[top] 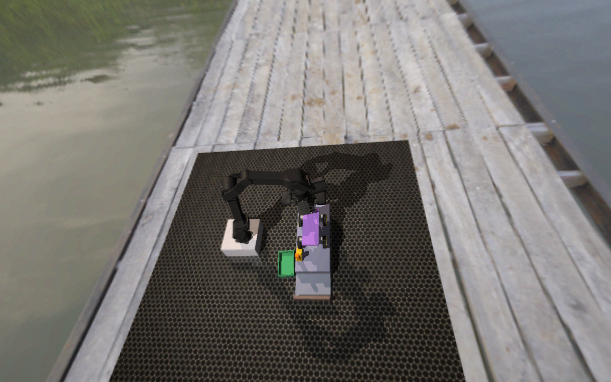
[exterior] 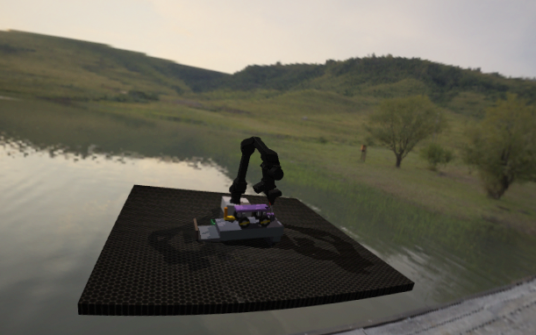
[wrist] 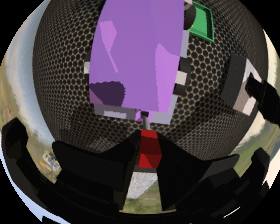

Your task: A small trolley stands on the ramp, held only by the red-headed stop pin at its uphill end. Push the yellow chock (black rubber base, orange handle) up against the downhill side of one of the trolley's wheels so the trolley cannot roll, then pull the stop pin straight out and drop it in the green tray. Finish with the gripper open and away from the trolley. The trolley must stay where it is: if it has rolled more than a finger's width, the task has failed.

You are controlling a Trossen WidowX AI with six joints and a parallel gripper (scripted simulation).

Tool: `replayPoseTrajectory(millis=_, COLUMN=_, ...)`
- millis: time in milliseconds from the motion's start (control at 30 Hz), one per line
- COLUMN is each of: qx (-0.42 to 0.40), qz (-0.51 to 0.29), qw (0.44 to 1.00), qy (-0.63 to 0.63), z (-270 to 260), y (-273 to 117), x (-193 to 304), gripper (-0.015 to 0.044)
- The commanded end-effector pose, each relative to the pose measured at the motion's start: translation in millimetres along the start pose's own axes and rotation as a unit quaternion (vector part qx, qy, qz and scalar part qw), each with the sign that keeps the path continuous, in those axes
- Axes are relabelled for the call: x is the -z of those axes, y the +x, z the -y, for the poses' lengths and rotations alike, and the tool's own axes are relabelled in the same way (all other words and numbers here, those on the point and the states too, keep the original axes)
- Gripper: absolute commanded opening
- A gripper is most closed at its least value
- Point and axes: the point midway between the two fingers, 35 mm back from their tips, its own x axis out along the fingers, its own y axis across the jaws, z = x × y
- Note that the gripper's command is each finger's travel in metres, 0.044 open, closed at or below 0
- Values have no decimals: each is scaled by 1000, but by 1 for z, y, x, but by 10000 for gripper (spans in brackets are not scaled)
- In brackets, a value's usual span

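Low in the wrist view, the gripper [wrist: 147,135] [exterior: 272,203] pinches the red-headed pin [wrist: 149,149] just past the purple trolley [wrist: 136,55] [top: 310,229] [exterior: 252,208], which could roll (oh no!) if the yellow chock [top: 299,255] [exterior: 230,217], mid-frame from the top, sits loosely.

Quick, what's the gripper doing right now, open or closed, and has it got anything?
Gripper: closed on the red head of the stop pin.
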Motion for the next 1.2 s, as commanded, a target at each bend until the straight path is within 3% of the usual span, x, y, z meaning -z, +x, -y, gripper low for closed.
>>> replayPoseTrajectory(millis=0, qx=-4, qz=-3, qw=1000, qy=-4, z=-1, y=-5, x=3, gripper=0)
replayPoseTrajectory(millis=767, qx=-4, qz=-4, qw=1000, qy=-4, z=-1, y=-3, x=33, gripper=0)
replayPoseTrajectory(millis=1167, qx=-3, qz=-4, qw=1000, qy=-3, z=38, y=3, x=32, gripper=0)
